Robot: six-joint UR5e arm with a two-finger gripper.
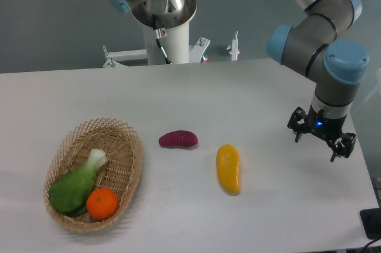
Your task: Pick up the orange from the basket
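Observation:
The orange [102,202] is small, round and bright orange. It lies in the near end of the oval wicker basket [130,146] at the table's front left, touching a green leafy vegetable [76,184] beside it. My gripper [317,146] hangs far to the right, above the table near its right edge, pointing down. Its fingers [297,136] stand apart and hold nothing. It is well away from the basket.
A purple sweet-potato-shaped item [178,139] lies right of the basket. An elongated yellow-orange fruit [228,168] lies between it and the gripper. The robot base [164,38] stands at the table's back edge.

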